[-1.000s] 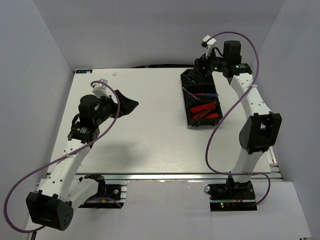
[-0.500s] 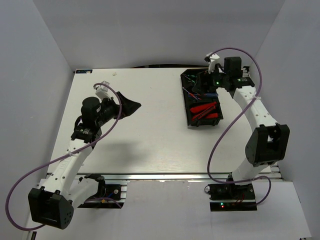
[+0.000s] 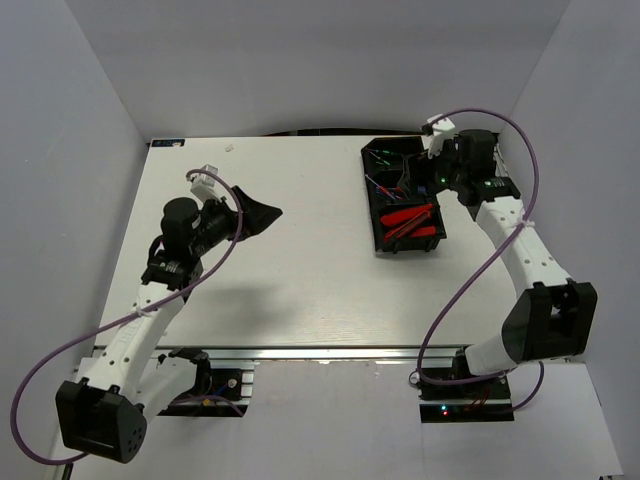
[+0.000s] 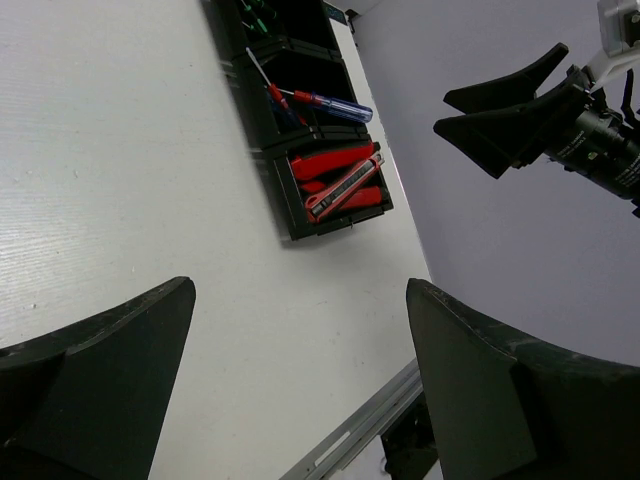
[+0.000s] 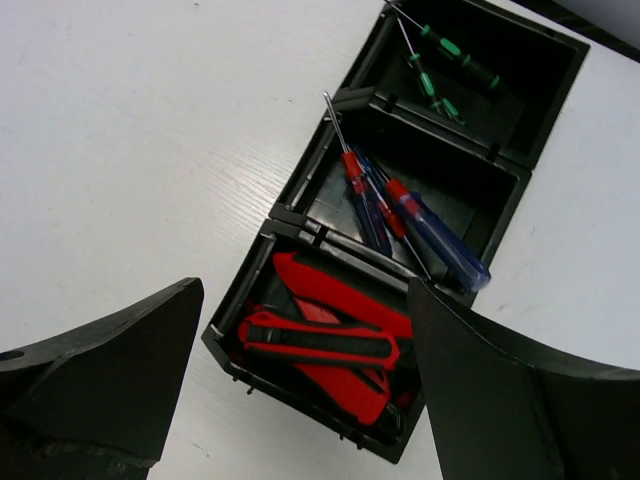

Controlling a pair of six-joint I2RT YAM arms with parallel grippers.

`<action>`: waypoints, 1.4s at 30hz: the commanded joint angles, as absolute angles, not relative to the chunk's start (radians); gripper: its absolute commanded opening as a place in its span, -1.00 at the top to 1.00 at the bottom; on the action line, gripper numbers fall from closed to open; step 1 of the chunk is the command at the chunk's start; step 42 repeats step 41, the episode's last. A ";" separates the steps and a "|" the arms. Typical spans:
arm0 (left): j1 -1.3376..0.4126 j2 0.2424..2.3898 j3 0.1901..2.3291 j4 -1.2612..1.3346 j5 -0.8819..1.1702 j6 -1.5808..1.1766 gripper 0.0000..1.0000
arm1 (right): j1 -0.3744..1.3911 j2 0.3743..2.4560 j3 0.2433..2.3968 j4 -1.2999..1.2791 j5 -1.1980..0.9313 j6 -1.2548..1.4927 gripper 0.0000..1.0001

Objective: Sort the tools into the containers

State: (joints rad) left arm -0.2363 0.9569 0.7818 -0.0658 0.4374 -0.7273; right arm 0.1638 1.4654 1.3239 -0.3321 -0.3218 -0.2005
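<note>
Right wrist: red-and-black slim knives (image 5: 320, 345), 6 o'clock compartment, black rectangular plastic tray (image 5: 525, 85).
Top only: tray at 2 o'clock on white bench (image 3: 300, 250).
Left hand (image 4: 300, 295), right hand (image 5: 305, 290): wide open, empty.

From my end this looks like a robotics lab cell: a white table (image 3: 300, 290) boxed in by plain grey panels (image 3: 60, 150), an aluminium rail (image 3: 330, 352) along its near edge, and the left arm (image 3: 130, 330) and right arm (image 3: 520, 245) bolted there.

Black 3-compt tray (image 5: 303, 178): red knives (image 5: 320, 345) in near compt, blue/red screwdrivers (image 5: 440, 245) mid, green precision drivers (image 5: 455, 50) far.
</note>
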 commanded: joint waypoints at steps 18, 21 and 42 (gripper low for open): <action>-0.230 0.835 0.744 -0.087 0.394 -0.750 -0.96 | 0.163 1.347 1.218 -0.253 -0.131 -0.159 -0.79; -0.230 0.825 0.742 -0.090 0.385 -0.753 -0.96 | 0.163 1.344 1.216 -0.270 -0.111 -0.169 -0.79; -0.230 0.828 0.738 -0.098 0.377 -0.753 -0.96 | 0.163 1.310 1.167 -0.279 -0.094 -0.166 -0.79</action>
